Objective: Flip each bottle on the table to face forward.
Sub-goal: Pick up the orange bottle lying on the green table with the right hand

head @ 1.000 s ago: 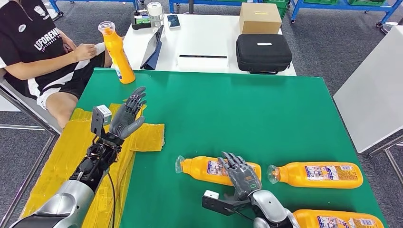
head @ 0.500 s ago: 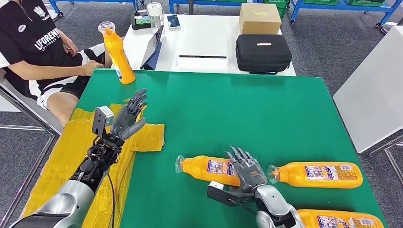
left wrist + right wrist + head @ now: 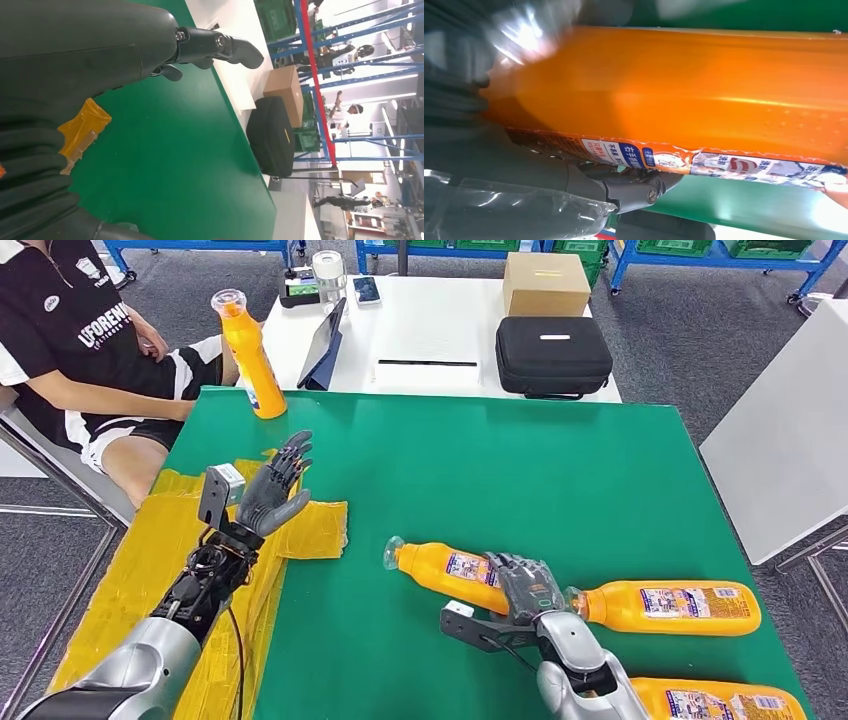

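While the left hand is hovering with fingers spread, the right hand is gripping the mid-table orange bottle, likely needing rolling next.

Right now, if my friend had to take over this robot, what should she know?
Right hand: fingers wrapped around the lying orange plastic bottle with the clear cap, mid-table, cap end pointing towards the robot's left.
Left hand: open, raised over the yellow taped patch, holding nothing.
Two more orange bottles lie on the green table: one right beside the held one, one at the near edge.
A fourth orange bottle stands upright at the far left corner.
Left: finish turning the held bottle, then check the two lying ones.
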You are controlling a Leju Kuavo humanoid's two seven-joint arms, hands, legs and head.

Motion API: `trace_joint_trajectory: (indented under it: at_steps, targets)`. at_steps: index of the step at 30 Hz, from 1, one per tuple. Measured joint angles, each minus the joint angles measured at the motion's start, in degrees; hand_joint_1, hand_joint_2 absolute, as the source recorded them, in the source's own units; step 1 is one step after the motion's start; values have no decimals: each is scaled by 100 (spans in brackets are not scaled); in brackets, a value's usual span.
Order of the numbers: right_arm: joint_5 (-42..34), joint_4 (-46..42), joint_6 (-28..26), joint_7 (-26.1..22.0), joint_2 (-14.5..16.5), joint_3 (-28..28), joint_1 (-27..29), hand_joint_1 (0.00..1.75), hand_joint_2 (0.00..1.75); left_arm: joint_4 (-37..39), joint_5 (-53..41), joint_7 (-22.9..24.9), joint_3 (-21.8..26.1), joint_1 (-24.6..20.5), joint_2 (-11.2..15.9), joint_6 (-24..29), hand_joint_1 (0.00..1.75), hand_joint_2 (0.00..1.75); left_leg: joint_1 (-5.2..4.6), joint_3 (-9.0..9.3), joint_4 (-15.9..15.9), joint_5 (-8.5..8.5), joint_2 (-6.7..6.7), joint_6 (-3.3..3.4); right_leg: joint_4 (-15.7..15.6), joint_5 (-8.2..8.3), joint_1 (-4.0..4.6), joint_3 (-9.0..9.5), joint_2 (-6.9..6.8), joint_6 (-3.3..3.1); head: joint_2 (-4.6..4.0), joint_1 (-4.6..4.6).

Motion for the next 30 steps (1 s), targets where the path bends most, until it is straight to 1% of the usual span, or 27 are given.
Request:
trace_joint_trajectory:
  at_steps: [5,8,11,14,18,20,23,25,27,30]
  targets:
    - [-95,53,-197,-56,60,-29,-21,175,175,67,-59,0,54,-14,-22,-2,0,175,0,1,0,0,2,0,0,1,0,0,0,0,0,0]
    - [-369,81,-452,-257,106,-87,-49,175,175,85,-89,-1,86,-15,-39,8,0,175,1,-2,0,1,2,0,0,1,0,-1,0,0,0,1]
    - [-1224,113,-1044,-874,231,-219,-90,175,175,57,-155,11,122,-8,-97,87,0,175,1,-13,1,3,2,0,1,3,-3,-10,0,1,0,0]
    - [-2090,119,-1561,-1492,451,-356,-225,175,175,-108,-302,140,125,20,-224,260,0,175,2,-25,2,5,-1,0,2,4,-3,-23,0,2,0,-2]
    - [-2535,117,-1797,-1821,650,-468,-382,175,175,-390,-407,321,120,72,-384,404,0,175,4,-34,2,5,-2,0,3,3,-2,-31,0,2,0,0]
    - [-2896,119,-2069,-2176,735,-540,-404,175,175,-580,-486,381,95,125,-459,514,0,175,4,-47,2,5,-2,0,3,3,-2,-44,0,3,0,0]
    - [-3786,134,-2511,-2913,857,-650,-537,175,175,-1109,-521,619,-57,289,-599,650,0,175,2,-58,2,5,-3,0,3,3,-3,-53,0,3,0,0]
    - [-4459,172,-2707,-3385,930,-709,-679,175,175,-1580,-410,832,-236,442,-681,704,0,175,1,-61,2,5,-2,0,3,3,-3,-55,0,3,0,0]
    - [-4961,237,-2782,-3674,992,-746,-827,175,175,-2018,-221,1009,-426,573,-727,727,0,175,0,-62,2,4,0,1,3,3,-6,-56,0,3,0,0]
    - [-5419,414,-2727,-3899,1086,-797,-1036,175,175,-2577,151,1173,-679,742,-745,604,0,175,0,-63,2,4,-1,1,3,3,-10,-58,0,3,0,-1]
